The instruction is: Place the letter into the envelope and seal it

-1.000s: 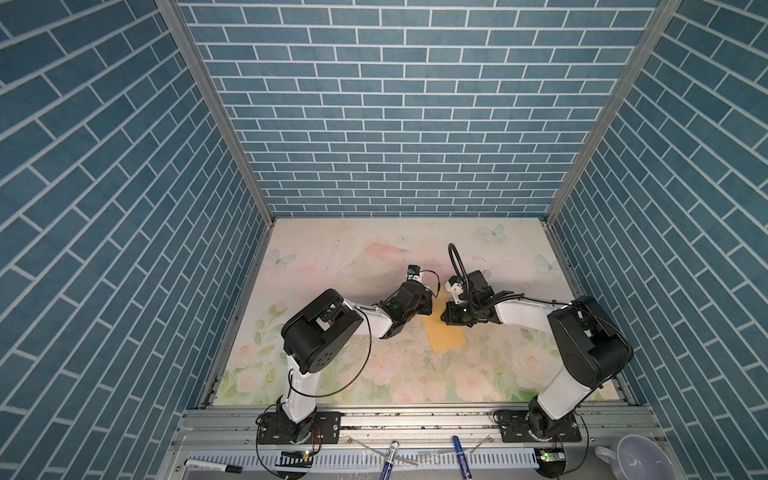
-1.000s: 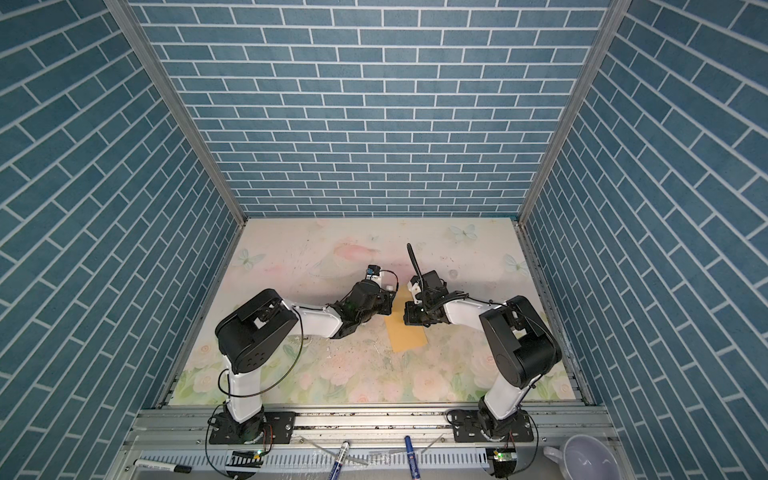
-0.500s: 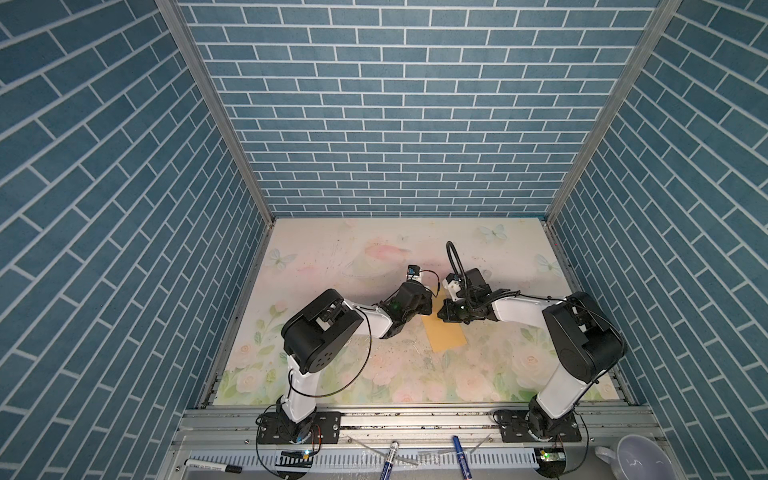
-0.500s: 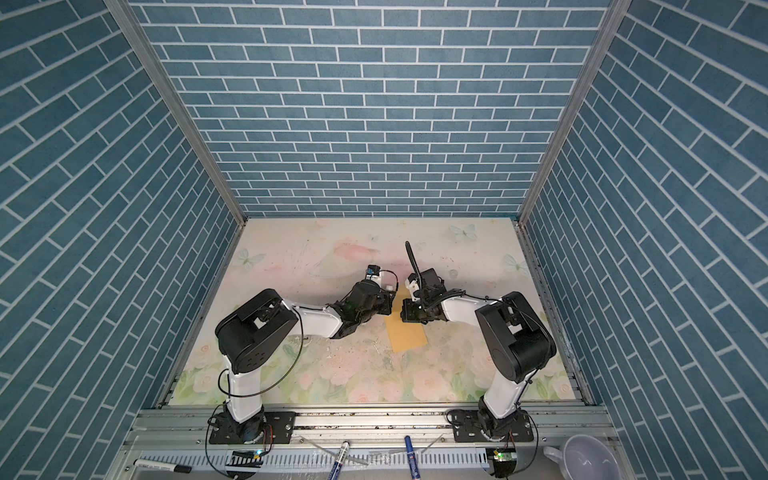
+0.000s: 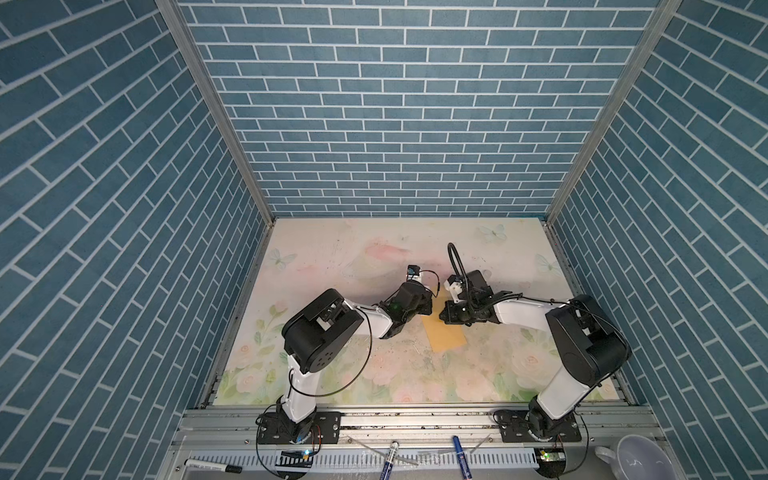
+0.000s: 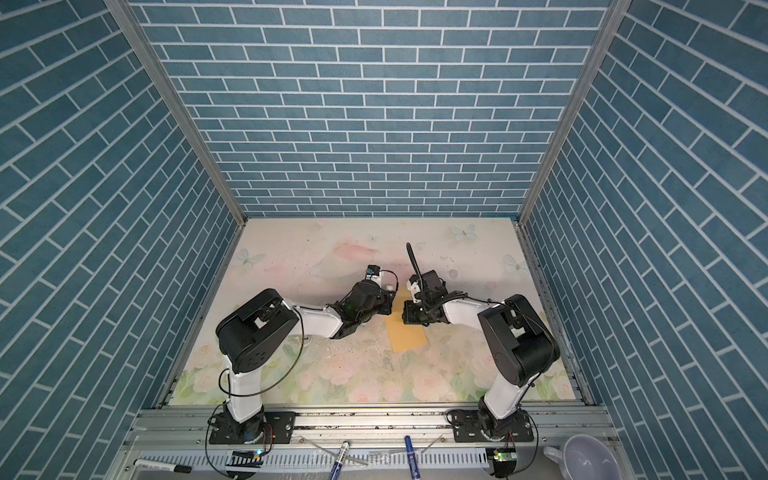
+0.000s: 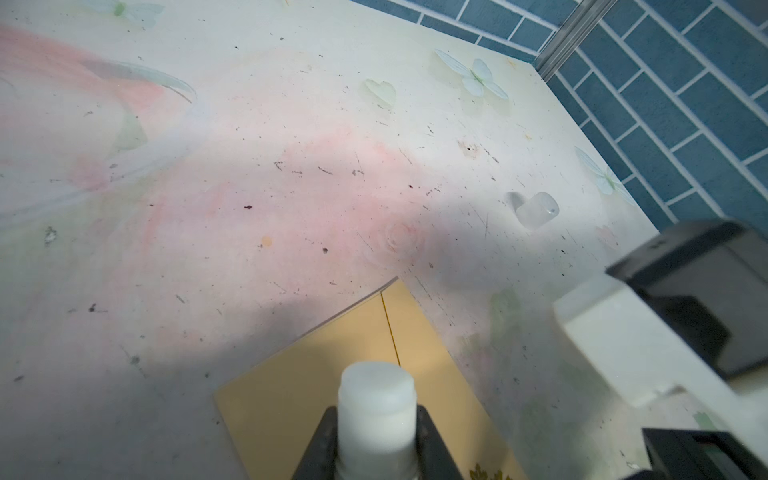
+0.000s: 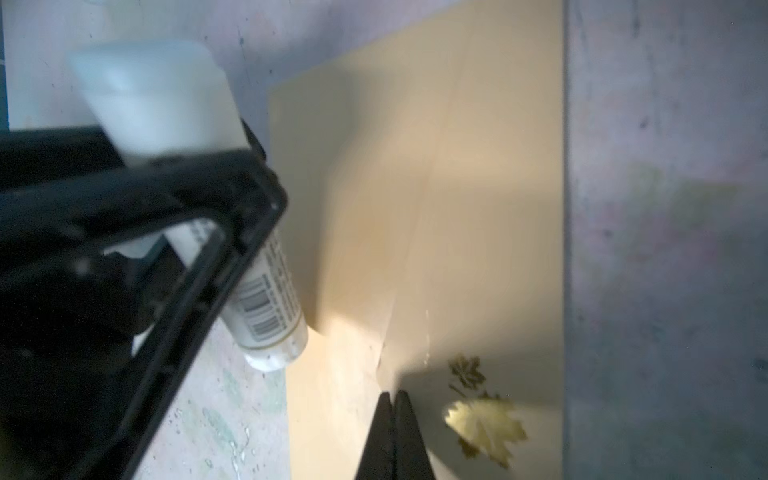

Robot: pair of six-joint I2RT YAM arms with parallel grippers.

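Work surface: floral-printed tabletop (image 5: 374, 257), flat.

Task item: long tan-yellow kraft paper envelope (image 5: 445, 338), flat at the centre of the tabletop, directly between the two arms in both top views. Long axis: running away from the arm bases, near end swung slightly right. Pale cream paper letter: not visible anywhere; judged already inside. Flap condition: cannot tell.

Left gripper (image 7: 376, 451): clamped on a white cylindrical glue stick (image 7: 376, 399), uncapped end forward. Poised over the far half of the envelope, entering from its left long edge. Contact with the paper: not confirmable.

Right gripper (image 8: 392, 415): jaws fully together, nothing between them. Tips at the envelope surface just beside the small gold leaf emblem (image 8: 486, 428), apparently pressing as a hold-down.

Clear plastic cap (image 7: 537, 210): loose on the tabletop, off to the right of the envelope's far end.

Next move, as judged: move the right gripper toward the near right and open it, the left holding the glue stick still.
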